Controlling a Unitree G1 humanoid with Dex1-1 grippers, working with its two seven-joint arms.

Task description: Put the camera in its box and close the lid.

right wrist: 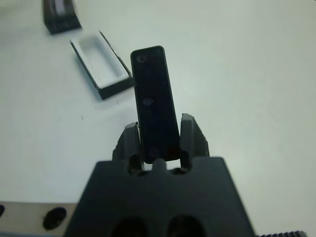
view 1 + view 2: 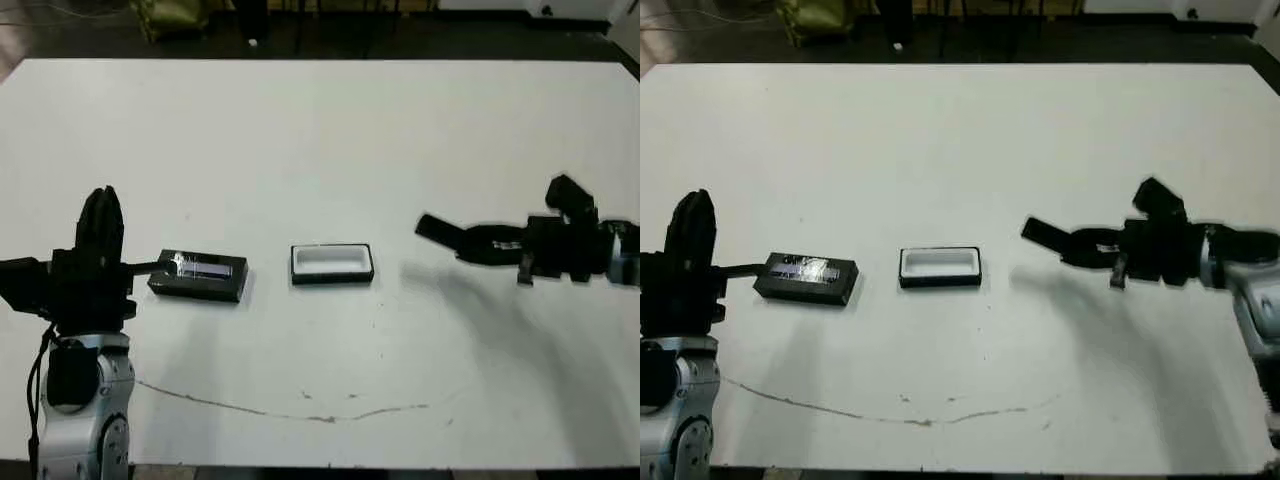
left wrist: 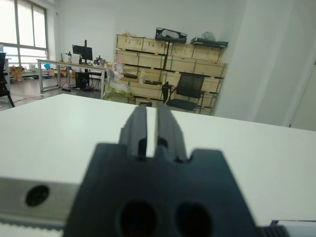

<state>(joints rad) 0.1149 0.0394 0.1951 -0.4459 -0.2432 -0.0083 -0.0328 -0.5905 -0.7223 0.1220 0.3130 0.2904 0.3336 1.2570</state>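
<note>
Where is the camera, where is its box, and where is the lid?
camera (image 1: 155, 101): right wrist view, middle of its black face.
box (image 2: 331, 260): left eye view, its white lining.
lid (image 2: 199, 274): left eye view, its top near the shiny strip.

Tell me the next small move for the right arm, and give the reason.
Probably carry the camera leftward until it hangs over the box, then lower it in. The right claw grips the camera by one end, above the table and to the right of the box. The box lies open, its white inside empty, with the lid off to its left by the left claw.
</note>
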